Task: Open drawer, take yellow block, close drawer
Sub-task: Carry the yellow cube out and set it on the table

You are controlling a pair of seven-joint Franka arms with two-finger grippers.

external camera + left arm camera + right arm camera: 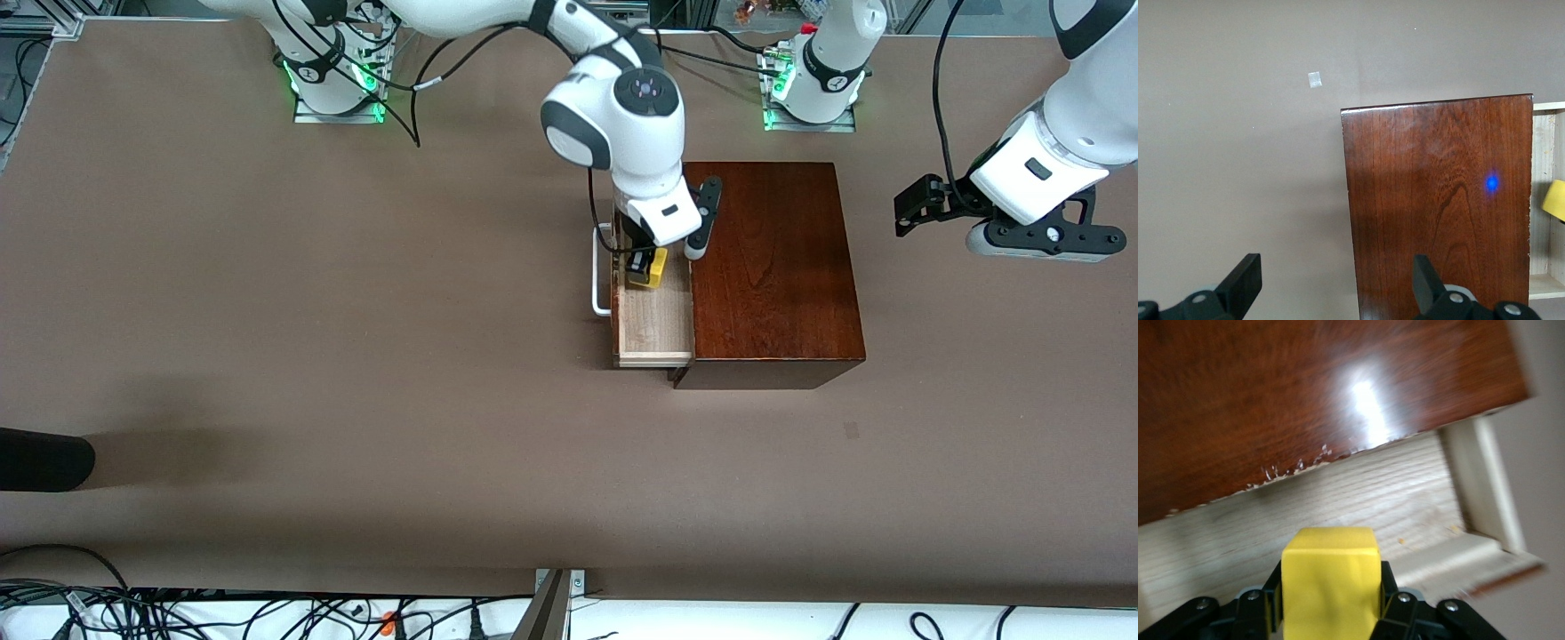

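The drawer (655, 324) stands pulled out of the glossy dark-wood box (772, 267) toward the right arm's end of the table, its pale wood floor showing and its white bar handle (599, 276) outside. My right gripper (642, 267) is shut on the yellow block (652, 268) well above the drawer's floor. The right wrist view shows the yellow block (1330, 583) clamped between the black fingers over the drawer (1358, 500). My left gripper (916, 206) is open, waiting in the air over bare table at the left arm's end; its wrist view sees the box (1438, 200).
A small pale mark (1314, 79) lies on the brown table. A dark object (40, 460) pokes in at the table's edge toward the right arm's end, near the front camera. Cables (178, 613) lie along the near edge.
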